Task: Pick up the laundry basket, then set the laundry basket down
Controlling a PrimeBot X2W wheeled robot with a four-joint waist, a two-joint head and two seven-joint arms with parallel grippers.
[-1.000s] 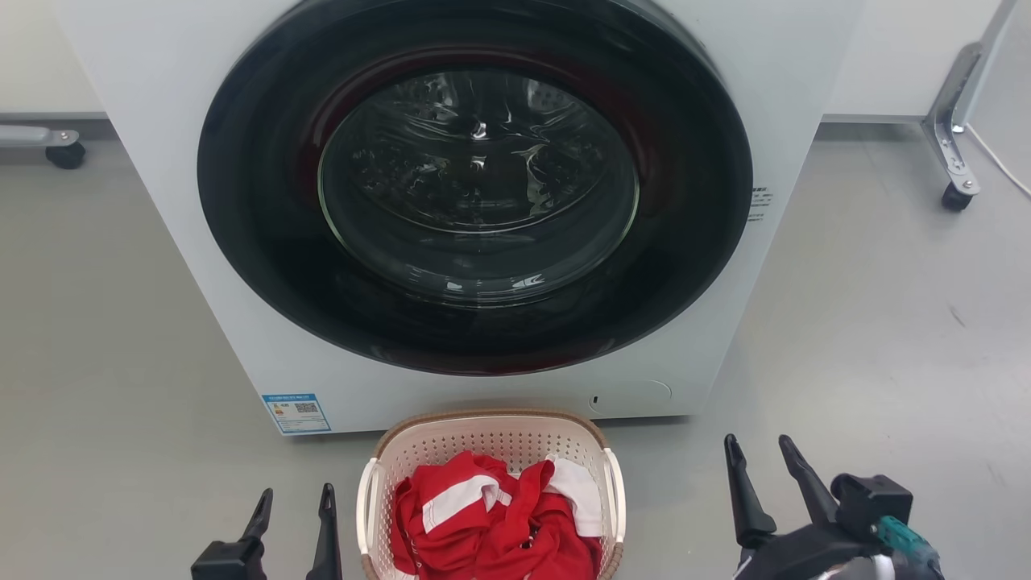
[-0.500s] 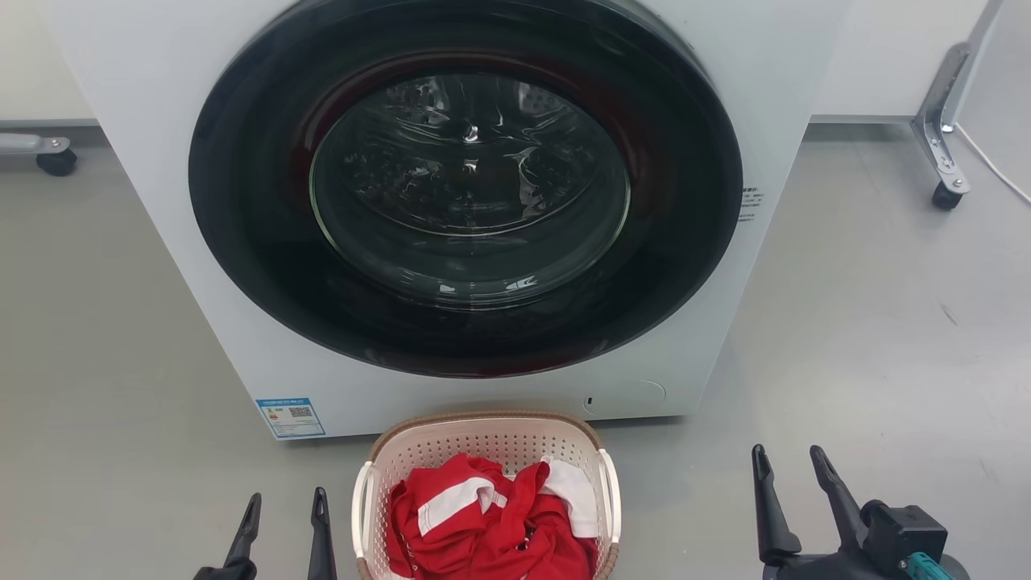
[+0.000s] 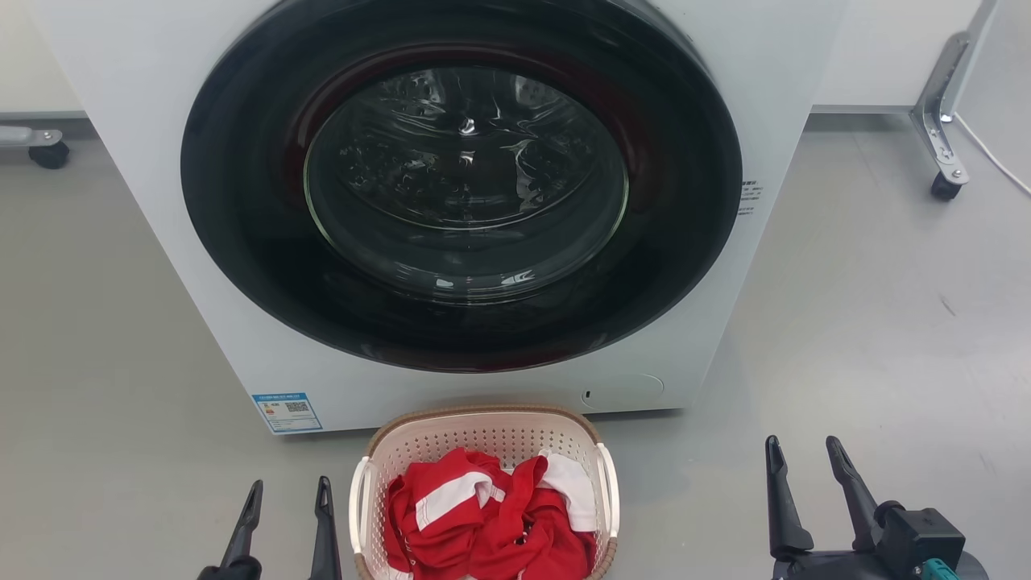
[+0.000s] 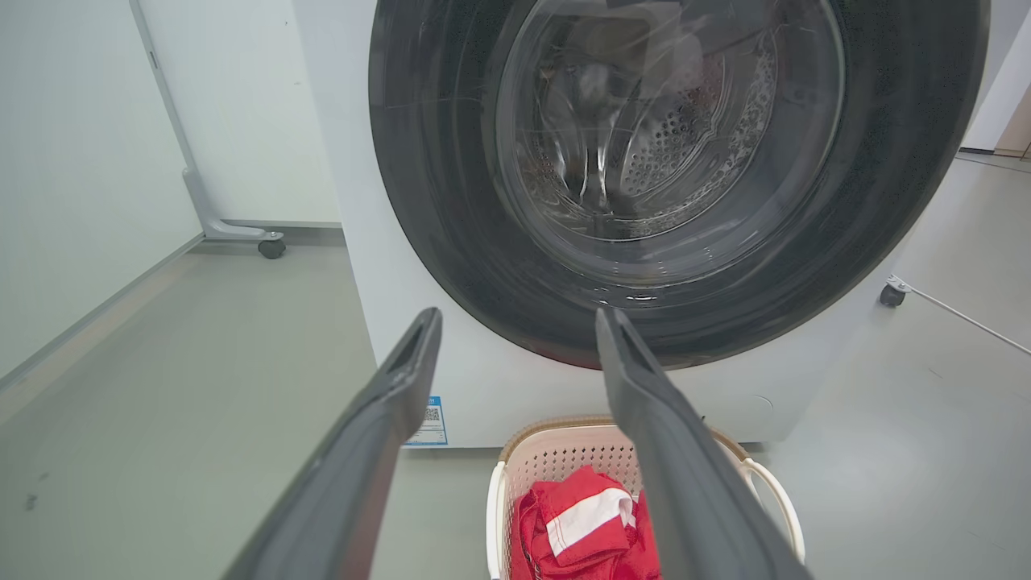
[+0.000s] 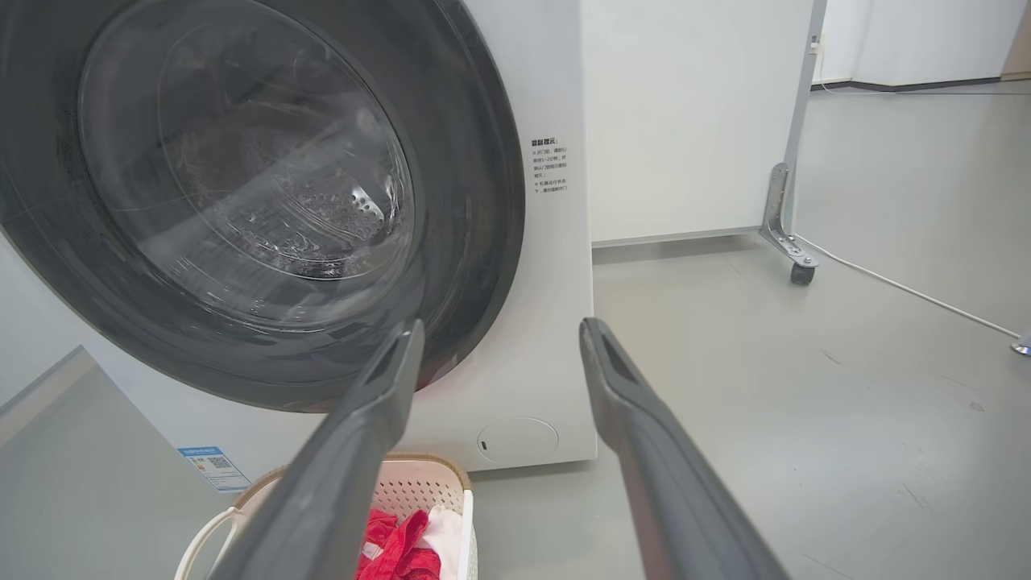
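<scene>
Basket: on floor, long axis apparently parallel to washer front. Left gripper, right gripper: jaws apart, empty.

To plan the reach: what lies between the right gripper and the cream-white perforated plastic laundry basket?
Bare grey floor, as the head view shows, separates the right gripper from the laundry basket.

Washer blue sticker, side print: unreadable.
</scene>
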